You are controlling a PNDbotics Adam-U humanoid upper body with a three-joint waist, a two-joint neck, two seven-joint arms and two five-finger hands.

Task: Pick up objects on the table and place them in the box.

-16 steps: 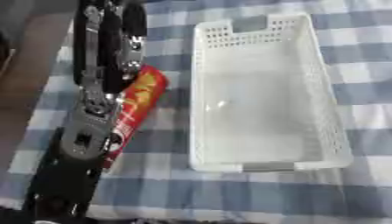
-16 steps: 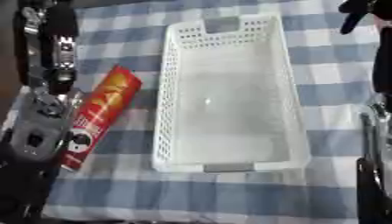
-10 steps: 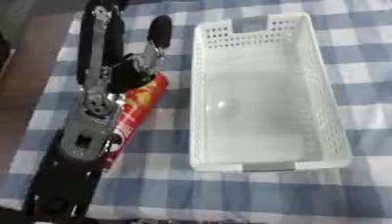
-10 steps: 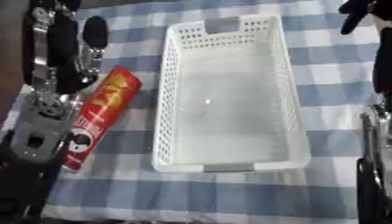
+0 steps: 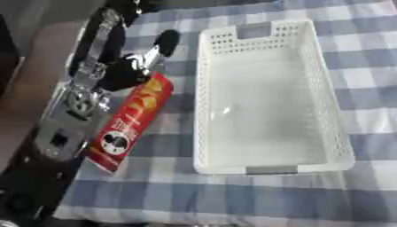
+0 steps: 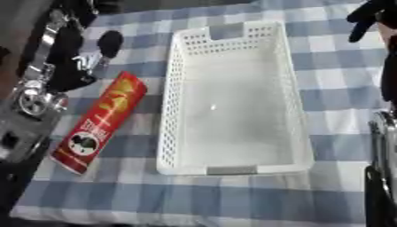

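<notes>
While my left arm fills the left side of the left eye view, I see the left hand (image 5: 136,66) just beyond the far end of the can (image 5: 130,122), its dark fingers and thumb spread well apart. I cannot tell whether they touch the can. The can is red with white lettering and lies flat on the bench (image 5: 232,199), which wears a blue and white checked cloth. Its long axis runs on a slant: the near end, with a dark round mark, points toward the view's lower left, and the far end points up and right toward the box (image 5: 267,95). The box is white with perforated walls and sits just right of the can, long axis running away from me, a handle slot in its far wall. Nothing lies inside it. The can's far end is near the box's left wall but apart from it.

Turning to the right eye view, the can (image 6: 99,122) shows more fully, clear of my arm along its whole length, with the same slant. The left hand (image 6: 85,66) sits at its far end. This view alone shows the right hand (image 6: 364,20), at the upper right corner beyond the box's far right corner, dark fingers hanging down; I cannot tell how far they are curled. A stretch of the right arm runs down the right edge.
</notes>
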